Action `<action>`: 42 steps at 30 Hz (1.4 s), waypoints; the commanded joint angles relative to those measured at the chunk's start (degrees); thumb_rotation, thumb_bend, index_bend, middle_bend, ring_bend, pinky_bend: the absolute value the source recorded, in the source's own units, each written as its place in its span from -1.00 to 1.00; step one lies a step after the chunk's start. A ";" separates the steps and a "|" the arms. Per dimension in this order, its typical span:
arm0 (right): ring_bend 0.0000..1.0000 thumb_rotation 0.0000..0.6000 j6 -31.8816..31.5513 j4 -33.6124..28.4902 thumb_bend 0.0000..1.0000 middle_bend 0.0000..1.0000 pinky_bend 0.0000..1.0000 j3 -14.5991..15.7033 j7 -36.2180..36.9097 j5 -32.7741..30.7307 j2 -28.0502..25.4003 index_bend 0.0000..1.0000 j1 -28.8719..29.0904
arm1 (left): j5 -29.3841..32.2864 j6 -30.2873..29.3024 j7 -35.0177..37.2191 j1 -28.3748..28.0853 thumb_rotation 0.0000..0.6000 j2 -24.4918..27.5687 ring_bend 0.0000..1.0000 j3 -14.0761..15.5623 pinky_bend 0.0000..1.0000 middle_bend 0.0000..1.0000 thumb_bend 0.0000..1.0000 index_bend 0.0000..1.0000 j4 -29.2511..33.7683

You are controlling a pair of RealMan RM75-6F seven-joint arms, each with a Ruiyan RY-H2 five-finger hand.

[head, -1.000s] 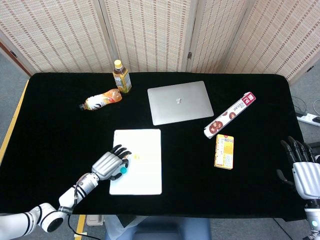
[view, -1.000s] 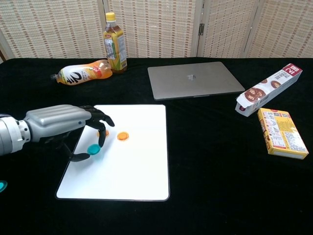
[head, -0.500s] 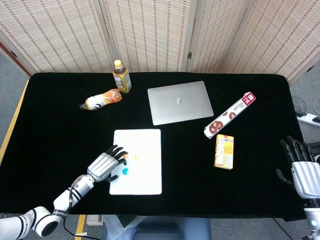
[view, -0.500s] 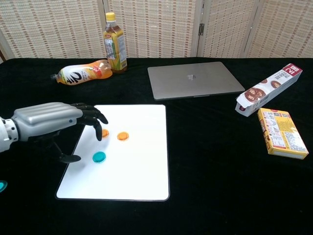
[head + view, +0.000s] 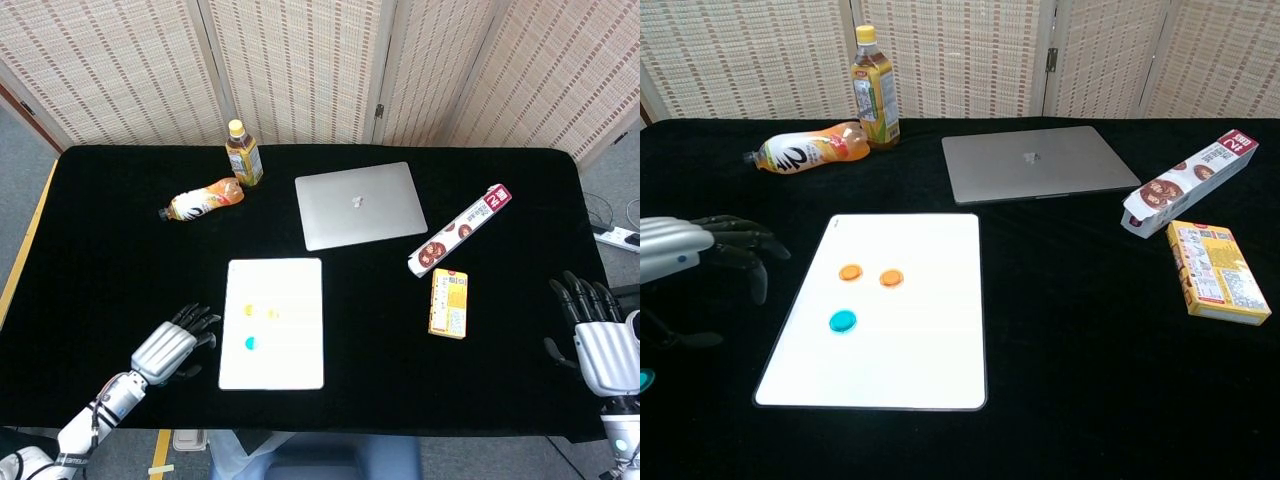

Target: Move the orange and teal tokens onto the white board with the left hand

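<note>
The white board [image 5: 290, 290] [image 5: 920, 340] lies near the table's front, left of centre. On it lie two orange tokens [image 5: 850, 272] [image 5: 891, 278], seen faintly in the head view [image 5: 251, 311] [image 5: 272, 314], and a teal token [image 5: 843, 321] [image 5: 251, 343]. Another teal token [image 5: 644, 379] lies on the black cloth at the chest view's far left edge. My left hand [image 5: 172, 345] [image 5: 700, 250] hovers left of the board, open and holding nothing. My right hand [image 5: 598, 340] is open at the table's front right corner.
An upright tea bottle [image 5: 243, 153] and a lying orange bottle [image 5: 203, 199] sit at the back left. A closed laptop [image 5: 358, 204] lies behind the board. A long biscuit box [image 5: 460, 230] and a yellow box [image 5: 449, 303] lie to the right.
My left hand let go of the teal token on the board and drew back to the left, off the board. The right hand barely moved.
</note>
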State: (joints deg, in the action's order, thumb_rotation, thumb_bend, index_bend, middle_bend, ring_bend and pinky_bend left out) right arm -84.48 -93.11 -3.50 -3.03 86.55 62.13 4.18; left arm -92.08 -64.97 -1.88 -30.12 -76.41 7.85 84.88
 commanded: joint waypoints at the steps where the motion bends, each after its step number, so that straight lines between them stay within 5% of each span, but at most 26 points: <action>1: -0.96 1.00 -0.01 -0.15 -0.25 -1.00 -1.00 0.05 -0.17 0.17 0.01 -1.00 0.07 | -0.92 -2.41 0.97 2.39 1.00 0.84 -0.86 1.40 -1.00 -0.67 -0.33 -0.14 -0.88; 12: -0.96 1.00 0.18 -0.54 -0.25 -1.00 -1.00 0.09 -0.65 0.70 0.04 -1.00 0.52 | -0.88 -5.32 1.95 8.31 1.00 0.13 -0.86 3.88 -1.00 -0.67 -0.33 -0.13 -4.81; 42: -0.97 1.00 0.15 -0.76 -0.25 -1.00 -1.00 0.27 -0.85 0.80 0.11 -1.00 0.73 | 1.22 -0.70 5.40 10.66 1.00 -3.13 -0.86 2.05 -1.00 -0.67 -0.32 -0.06 -11.41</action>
State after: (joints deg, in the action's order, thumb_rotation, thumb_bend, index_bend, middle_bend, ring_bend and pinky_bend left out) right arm -84.33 -93.87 -3.22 -3.89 87.36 62.23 4.91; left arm -90.86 -65.69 3.50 -19.47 -79.51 9.93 73.49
